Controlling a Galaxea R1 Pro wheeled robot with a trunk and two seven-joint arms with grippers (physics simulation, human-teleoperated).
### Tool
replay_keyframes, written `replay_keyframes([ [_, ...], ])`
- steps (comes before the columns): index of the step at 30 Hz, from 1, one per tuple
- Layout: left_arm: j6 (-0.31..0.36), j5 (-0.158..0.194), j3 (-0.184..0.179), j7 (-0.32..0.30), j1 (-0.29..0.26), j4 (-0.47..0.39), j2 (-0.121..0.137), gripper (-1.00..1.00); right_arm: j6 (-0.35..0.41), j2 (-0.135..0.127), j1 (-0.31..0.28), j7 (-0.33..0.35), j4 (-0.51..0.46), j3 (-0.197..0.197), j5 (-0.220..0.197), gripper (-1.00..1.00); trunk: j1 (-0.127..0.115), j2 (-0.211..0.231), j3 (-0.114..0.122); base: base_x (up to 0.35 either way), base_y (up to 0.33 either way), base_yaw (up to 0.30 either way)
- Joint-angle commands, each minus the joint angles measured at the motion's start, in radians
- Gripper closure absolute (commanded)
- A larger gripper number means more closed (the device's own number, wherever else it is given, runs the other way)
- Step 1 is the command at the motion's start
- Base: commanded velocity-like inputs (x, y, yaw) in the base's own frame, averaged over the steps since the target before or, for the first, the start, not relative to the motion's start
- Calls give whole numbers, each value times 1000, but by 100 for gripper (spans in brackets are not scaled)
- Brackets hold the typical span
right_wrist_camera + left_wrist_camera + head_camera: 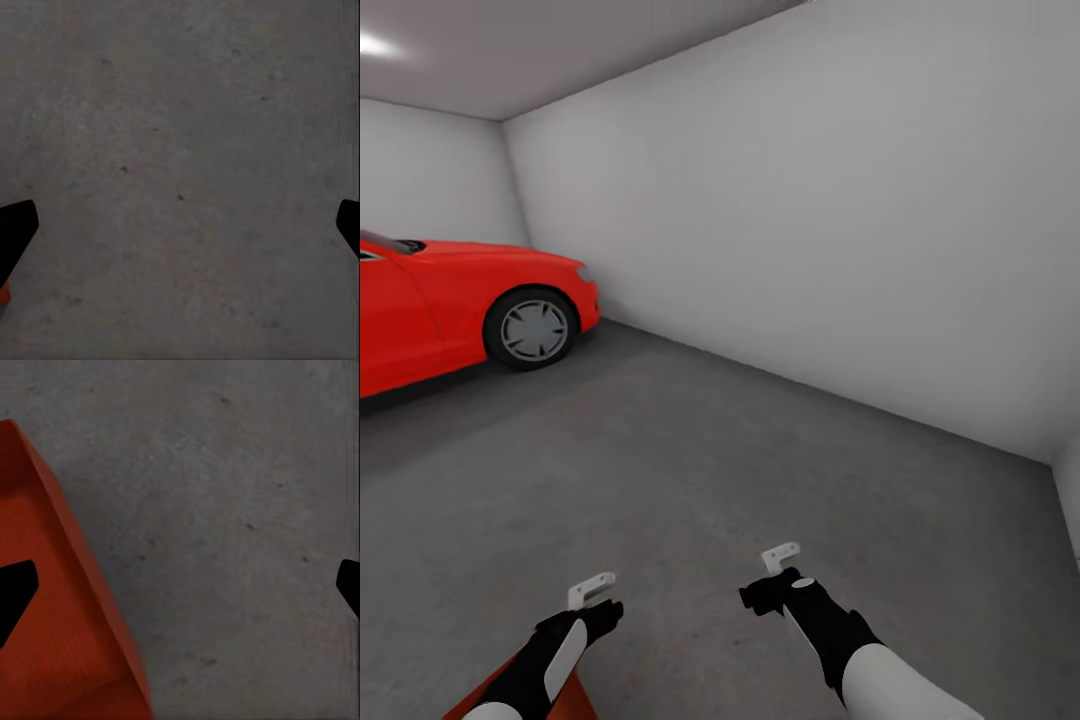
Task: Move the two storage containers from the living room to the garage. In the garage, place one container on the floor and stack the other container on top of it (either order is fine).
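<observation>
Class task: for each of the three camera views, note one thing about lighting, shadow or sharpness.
Head view: a ceiling light glares at the top corner; the red car casts a soft shadow on the concrete floor. Left wrist view: flat, even light; the orange-red storage container looks slightly soft-edged. Right wrist view: mottled grey floor, evenly lit, with no distinct shadow.

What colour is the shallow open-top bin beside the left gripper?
Orange-red; the shallow open-top bin shows best in the left wrist view.
</observation>
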Motion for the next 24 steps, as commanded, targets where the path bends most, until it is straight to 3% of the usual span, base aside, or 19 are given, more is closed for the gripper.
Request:
replay_keyframes([
  [1,5,11,3,5,0,-3,-1,-100,6,0,0,4,-2,1,11,-100,0,0,0,0,0,-240],
  [6,6,11,3,5,0,-2,-1,-100,6,1,0,5,-2,1,11,-100,0,0,4,0,0,-178],
  [12,5,11,3,6,0,-2,-2,-100,6,1,0,5,-2,1,11,-100,-23,42,24,0,0,-24],
  [24,5,11,3,6,0,-2,-2,-100,7,1,0,5,-3,1,11,-100,-23,42,24,0,0,-1],
])
